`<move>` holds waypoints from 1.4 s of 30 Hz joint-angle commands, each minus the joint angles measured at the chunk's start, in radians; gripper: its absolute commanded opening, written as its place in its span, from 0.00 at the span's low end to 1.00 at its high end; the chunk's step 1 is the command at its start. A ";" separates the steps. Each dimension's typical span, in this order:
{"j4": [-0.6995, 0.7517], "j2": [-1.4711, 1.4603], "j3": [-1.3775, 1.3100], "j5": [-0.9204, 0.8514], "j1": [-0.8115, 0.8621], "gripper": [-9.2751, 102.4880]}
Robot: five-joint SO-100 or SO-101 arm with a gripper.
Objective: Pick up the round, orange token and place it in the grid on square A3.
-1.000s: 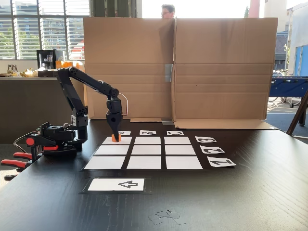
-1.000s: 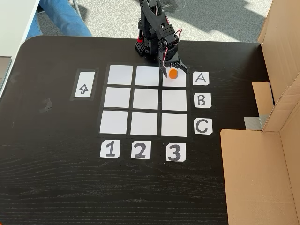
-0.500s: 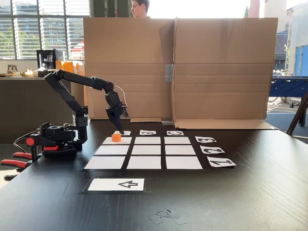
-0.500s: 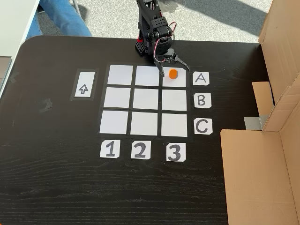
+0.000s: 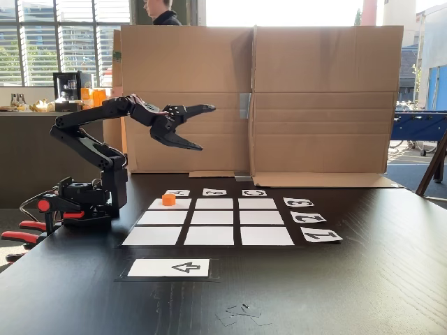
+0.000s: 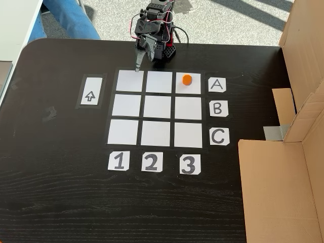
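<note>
One orange token (image 6: 187,80) sits flat on the grid (image 6: 158,107), inside the white corner cell where row A meets column 3, square A3 (image 6: 189,86), so by the look of it your placing is done. Your gripper (image 5: 203,128) hangs high above the table with its jaws spread wide and nothing between them. In the view from above the gripper (image 6: 137,65) points at the far edge of the grid's opposite corner cell, so the token lies well off to one side, and I judge all you need now is to bring the arm home.
</note>
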 commanded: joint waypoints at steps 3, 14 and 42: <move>-0.064 0.129 -0.015 0.160 0.230 0.33; -0.064 0.351 0.110 0.370 0.676 0.08; -0.006 0.716 0.719 0.517 1.359 0.08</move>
